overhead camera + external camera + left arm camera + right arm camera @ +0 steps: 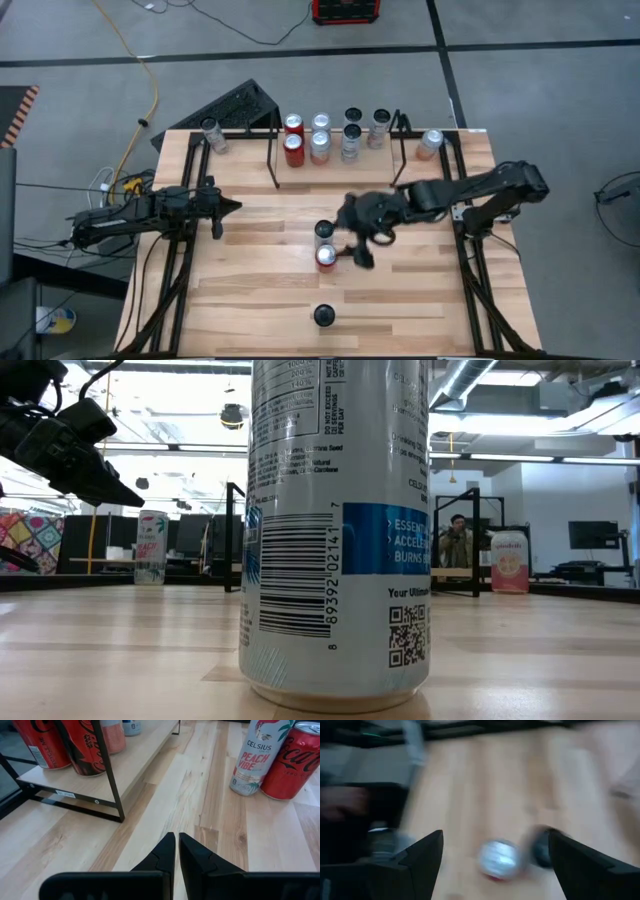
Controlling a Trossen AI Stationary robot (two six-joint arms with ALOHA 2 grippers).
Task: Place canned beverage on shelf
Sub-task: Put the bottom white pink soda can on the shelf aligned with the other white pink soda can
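Right gripper [358, 250] open beside two cans at the middle of the table, not yet holding either.

In the high view its fingers stand wide just right of the red can [326, 257], with a pale can [324, 231] touching or nearly touching above it. The likely trouble: closing off-centre could knock the red can over, or a finger could catch the pale one and push it away. The shelf [274, 150] sits at the frame's upper middle, already carrying several cans, so a tilted carry might strike those. The left gripper [232, 207] waits closed at centre left.
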